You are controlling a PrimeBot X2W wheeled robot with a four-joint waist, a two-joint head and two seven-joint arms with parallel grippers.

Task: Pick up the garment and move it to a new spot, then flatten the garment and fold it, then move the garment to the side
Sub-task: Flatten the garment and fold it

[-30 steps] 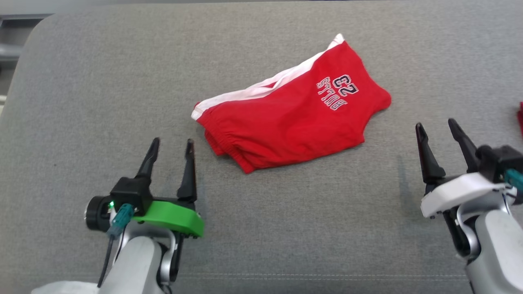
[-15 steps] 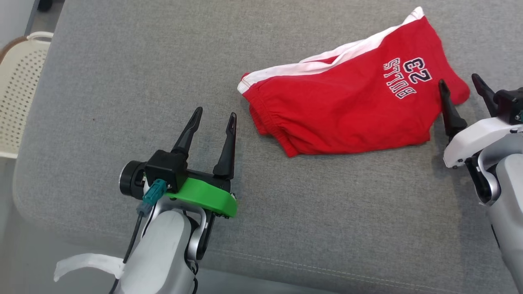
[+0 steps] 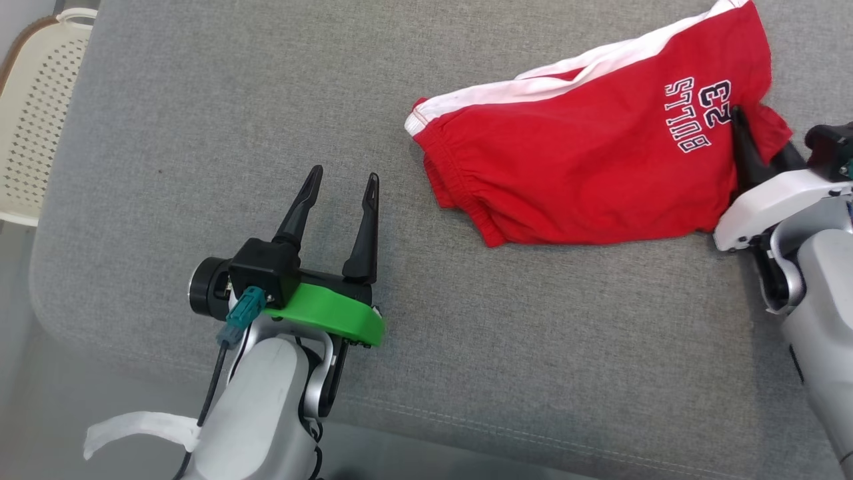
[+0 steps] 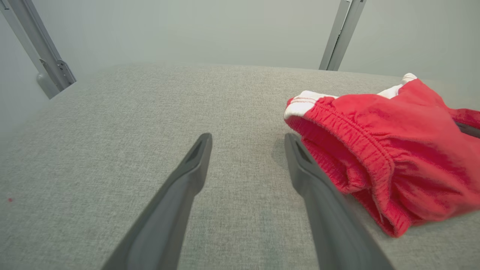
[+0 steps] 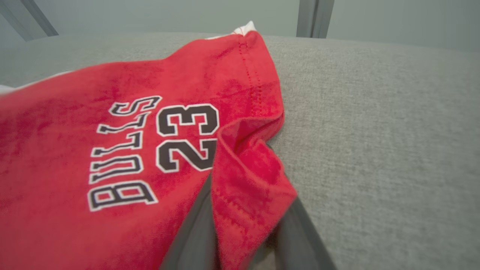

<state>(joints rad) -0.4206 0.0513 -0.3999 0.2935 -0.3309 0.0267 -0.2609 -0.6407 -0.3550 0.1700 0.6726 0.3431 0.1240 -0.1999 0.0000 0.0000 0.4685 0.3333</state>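
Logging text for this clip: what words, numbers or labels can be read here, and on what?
"BULLS": on the red shorts, in dark, white-edged letters near the leg hem.
"23": on the shorts, right beside that word.
There is no other text to read.

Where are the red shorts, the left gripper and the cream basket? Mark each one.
red shorts (image 3: pixel 586 180): head view, middle of the red front panel.
left gripper (image 3: pixel 344 175): head view, midway between its fingertips.
cream basket (image 3: pixel 40 113): head view, its perforated wall.
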